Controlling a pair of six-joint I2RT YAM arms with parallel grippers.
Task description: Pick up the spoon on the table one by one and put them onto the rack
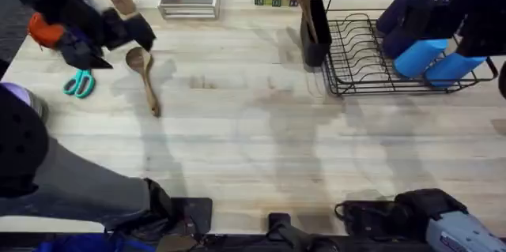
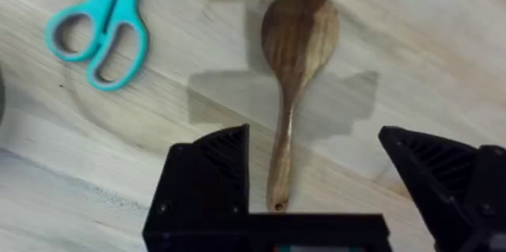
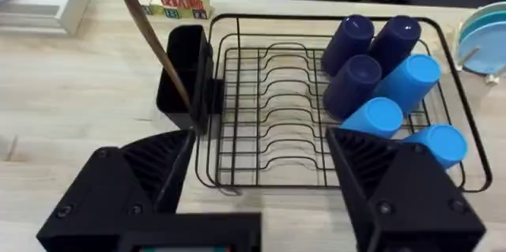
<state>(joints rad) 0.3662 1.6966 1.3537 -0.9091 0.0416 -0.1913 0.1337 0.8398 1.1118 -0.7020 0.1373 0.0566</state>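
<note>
Black fingers of the left gripper (image 2: 312,193) are spread wide, released, above the handle of a dark wooden spoon (image 2: 294,70) lying flat on the table (image 1: 261,141), with teal scissors (image 2: 99,27) beside it. The right gripper (image 3: 261,181) is likewise held open, empty, before the rack (image 3: 316,102), whose utensil holder (image 3: 183,74) contains a second spoon (image 3: 146,27).
</note>
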